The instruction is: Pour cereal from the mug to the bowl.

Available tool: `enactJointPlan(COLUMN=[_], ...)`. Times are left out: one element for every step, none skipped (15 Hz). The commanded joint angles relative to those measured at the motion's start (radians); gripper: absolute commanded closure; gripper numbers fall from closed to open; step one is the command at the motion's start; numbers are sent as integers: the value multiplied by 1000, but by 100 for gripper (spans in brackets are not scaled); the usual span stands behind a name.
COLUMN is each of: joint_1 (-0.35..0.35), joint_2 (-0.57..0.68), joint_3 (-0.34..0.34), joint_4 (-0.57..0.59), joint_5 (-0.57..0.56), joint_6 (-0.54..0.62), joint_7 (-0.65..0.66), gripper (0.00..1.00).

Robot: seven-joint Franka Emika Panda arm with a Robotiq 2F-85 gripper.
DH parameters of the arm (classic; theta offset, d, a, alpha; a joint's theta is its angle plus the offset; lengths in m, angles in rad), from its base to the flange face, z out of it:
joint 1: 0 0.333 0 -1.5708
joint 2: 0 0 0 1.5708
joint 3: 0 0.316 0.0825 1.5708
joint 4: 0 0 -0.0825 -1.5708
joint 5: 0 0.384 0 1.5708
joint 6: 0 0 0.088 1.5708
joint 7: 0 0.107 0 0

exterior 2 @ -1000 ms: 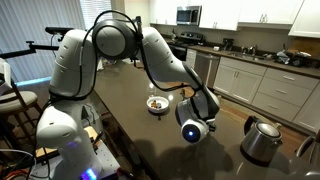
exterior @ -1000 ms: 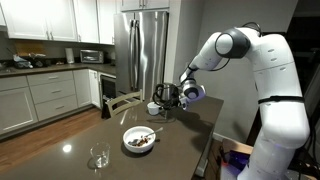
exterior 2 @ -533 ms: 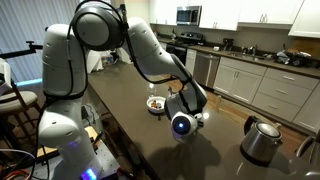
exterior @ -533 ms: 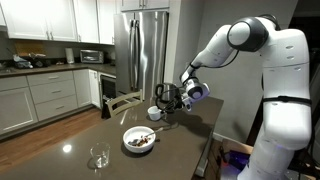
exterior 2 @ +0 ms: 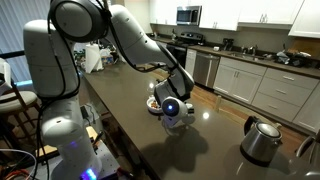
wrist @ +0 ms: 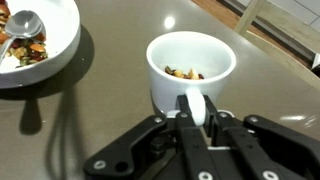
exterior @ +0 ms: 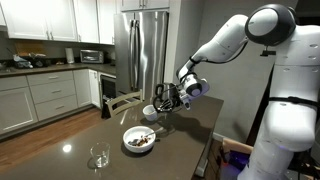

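Mug (wrist: 190, 62): upright just above the worktop (wrist: 110, 115), cereal (wrist: 183, 72) kept inside.
Pincer (wrist: 197, 118): clenched on the mug handle.
Bowl (wrist: 62, 35): nearby; pouring is not yet begun.

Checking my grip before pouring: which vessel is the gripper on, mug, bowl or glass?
The white mug: the gripper is shut on its handle. The bowl lies beside it, the clear glass farther off.

Home kitchen, steel fridge (exterior: 142, 45), white cabinets (exterior: 40, 20), microwave (exterior 2: 188, 15), kettle (exterior 2: 262, 141)
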Motion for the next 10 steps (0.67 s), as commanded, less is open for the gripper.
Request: enactJointPlan(joint_1=[20, 24, 26, 25, 23, 20, 18, 16, 15, 14], joint_2=[-89, -102, -115, -130, -142, -154, -167, -182, -195, -209], joint_3=[25, 31, 35, 37, 39, 39, 39, 38, 38, 38], joint_4=[-33, -40, -49, -63, -77, -97, -116, -139, -160, -178], joint_5=[43, 48, 56, 65, 73, 81, 87, 88, 85, 84], joint_6=[60, 70, 72, 59, 50, 39, 31, 22, 16, 10], joint_7=[-63, -77, -100, -138, -171, -211, -243, -272, -292, -313], gripper=[96, 96, 96, 96, 96, 96, 96, 96, 96, 96])
